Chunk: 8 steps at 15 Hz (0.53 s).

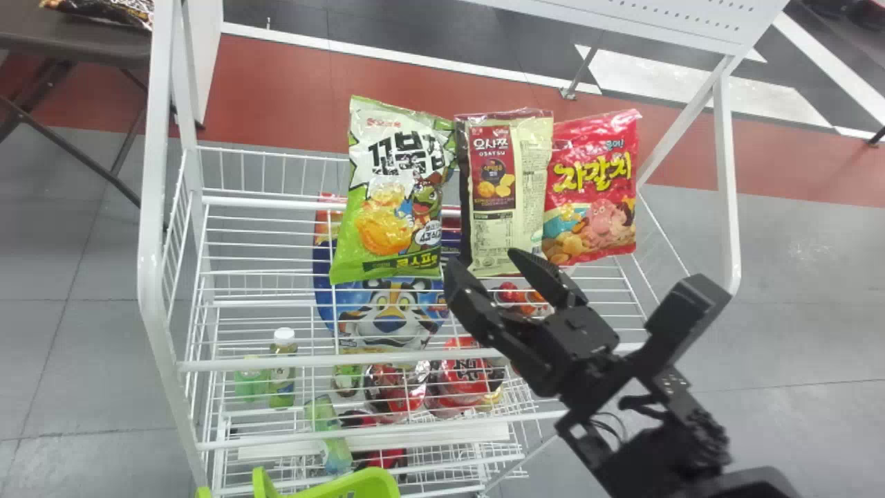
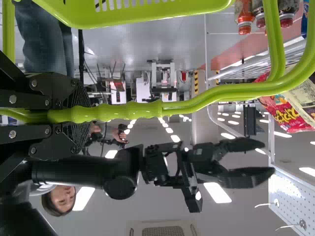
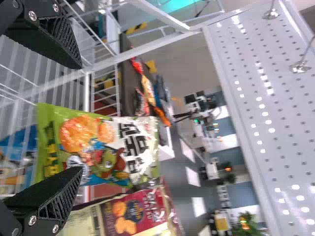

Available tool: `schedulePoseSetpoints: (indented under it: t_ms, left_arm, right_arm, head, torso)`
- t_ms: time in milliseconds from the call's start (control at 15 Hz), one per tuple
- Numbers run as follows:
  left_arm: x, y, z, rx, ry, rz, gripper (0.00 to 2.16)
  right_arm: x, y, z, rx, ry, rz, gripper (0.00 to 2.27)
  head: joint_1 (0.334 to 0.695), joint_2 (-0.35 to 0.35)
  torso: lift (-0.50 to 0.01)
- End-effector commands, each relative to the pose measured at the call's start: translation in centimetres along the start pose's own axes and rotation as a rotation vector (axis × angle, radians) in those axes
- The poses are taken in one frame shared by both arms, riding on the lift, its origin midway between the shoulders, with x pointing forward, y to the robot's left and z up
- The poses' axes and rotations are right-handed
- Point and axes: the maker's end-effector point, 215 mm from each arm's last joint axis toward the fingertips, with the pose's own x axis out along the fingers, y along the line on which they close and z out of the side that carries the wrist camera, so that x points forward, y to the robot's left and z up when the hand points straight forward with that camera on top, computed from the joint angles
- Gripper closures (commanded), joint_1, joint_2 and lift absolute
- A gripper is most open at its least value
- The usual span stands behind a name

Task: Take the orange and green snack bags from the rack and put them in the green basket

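Right end effector released, left end effector clenching basket handle; probably picking; next, reach towards 10 o'clock, grasp green bag.

Bright ceiling lights leave glints on the snack bags.

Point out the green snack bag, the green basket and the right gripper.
Green snack bag (image 1: 394, 196): head view, middle of its printed front.
Green basket (image 2: 147, 16): left wrist view, on its rim.
Right gripper (image 1: 484, 261): head view, midway between its fingertips.
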Motion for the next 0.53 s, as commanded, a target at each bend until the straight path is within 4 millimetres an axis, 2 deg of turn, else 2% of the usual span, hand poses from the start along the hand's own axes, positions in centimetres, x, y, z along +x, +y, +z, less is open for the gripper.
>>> schedulePoseSetpoints:
  t_ms: [0, 200, 467]
  left_arm:
    - [0.3, 0.0, -0.2, 0.000, 0.010, 0.004, 2.15]
    - [1.0, 0.5, -0.5, -0.006, 0.060, 0.026, 2.15]
    - [0.6, 0.8, -0.8, -0.011, 0.072, 0.040, 2.15]
  right_arm:
    - [2.1, 1.0, -0.1, -0.038, -0.065, -0.015, 0.07]
    - [4.3, 0.1, -1.3, -0.070, -0.079, -0.086, 0.08]
    - [10.0, -0.9, -3.3, -0.090, -0.021, -0.115, 0.08]
  head:
    - [0.695, -0.350]
    - [0.695, -0.350]
    - [0.695, -0.350]
  torso:
    - [0.000]
    - [0.000]
    - [0.000]
